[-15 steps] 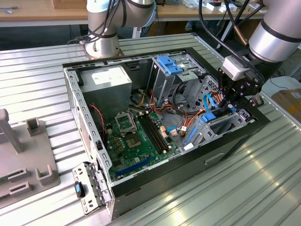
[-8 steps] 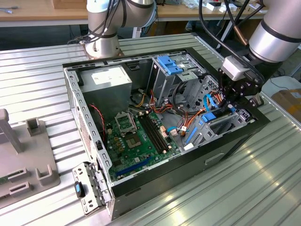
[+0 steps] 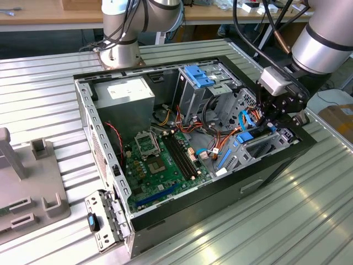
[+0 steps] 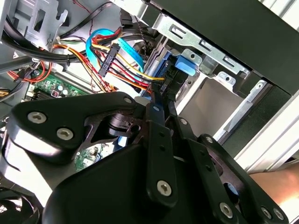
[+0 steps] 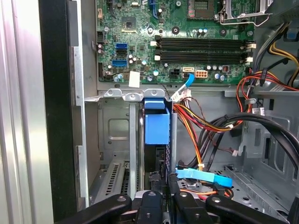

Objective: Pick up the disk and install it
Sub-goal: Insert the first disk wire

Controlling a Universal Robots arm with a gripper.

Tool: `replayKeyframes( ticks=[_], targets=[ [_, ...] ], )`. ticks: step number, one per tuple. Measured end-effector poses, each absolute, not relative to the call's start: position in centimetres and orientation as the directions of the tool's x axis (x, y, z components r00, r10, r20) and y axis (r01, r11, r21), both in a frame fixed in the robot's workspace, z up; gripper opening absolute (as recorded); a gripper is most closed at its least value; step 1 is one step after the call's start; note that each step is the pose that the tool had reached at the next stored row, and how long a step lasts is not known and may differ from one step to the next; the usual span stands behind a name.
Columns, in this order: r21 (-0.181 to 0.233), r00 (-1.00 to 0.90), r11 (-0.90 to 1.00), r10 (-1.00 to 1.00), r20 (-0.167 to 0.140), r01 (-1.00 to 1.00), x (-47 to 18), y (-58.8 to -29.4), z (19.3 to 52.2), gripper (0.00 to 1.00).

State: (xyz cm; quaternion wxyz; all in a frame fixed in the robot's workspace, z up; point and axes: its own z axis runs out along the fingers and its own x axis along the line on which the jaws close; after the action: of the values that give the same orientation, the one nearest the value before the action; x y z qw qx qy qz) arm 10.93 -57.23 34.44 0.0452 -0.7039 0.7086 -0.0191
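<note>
The disk (image 5: 156, 123), dark with bright blue plastic rails, stands on edge in the drive bay at the corner of the open computer case (image 3: 276, 165). In the exterior view its blue rail (image 3: 245, 136) shows at the case's right end, just below my gripper (image 3: 270, 124). In both wrist views my black gripper (image 5: 163, 193) reaches down into the bay, and its fingers (image 4: 156, 109) are drawn together on the disk's near end. The disk's blue tab (image 4: 187, 63) lies against the bay's metal wall.
A bundle of red, yellow and black cables (image 5: 210, 126) and a blue flat cable (image 5: 203, 176) crowd the space beside the disk. The green motherboard (image 3: 160, 160), a grey box with a white label (image 3: 124, 94) and a tall cage with a blue latch (image 3: 198, 77) occupy the case. A grey fixture (image 3: 27, 187) sits at the exterior view's left.
</note>
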Motion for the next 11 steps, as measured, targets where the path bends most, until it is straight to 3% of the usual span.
replayKeyframes(
  ticks=[11],
  targets=[
    [-0.091,-0.005,0.008,-0.999,-0.037,-0.996,10.98,-57.22,34.64,0.16]
  ],
)
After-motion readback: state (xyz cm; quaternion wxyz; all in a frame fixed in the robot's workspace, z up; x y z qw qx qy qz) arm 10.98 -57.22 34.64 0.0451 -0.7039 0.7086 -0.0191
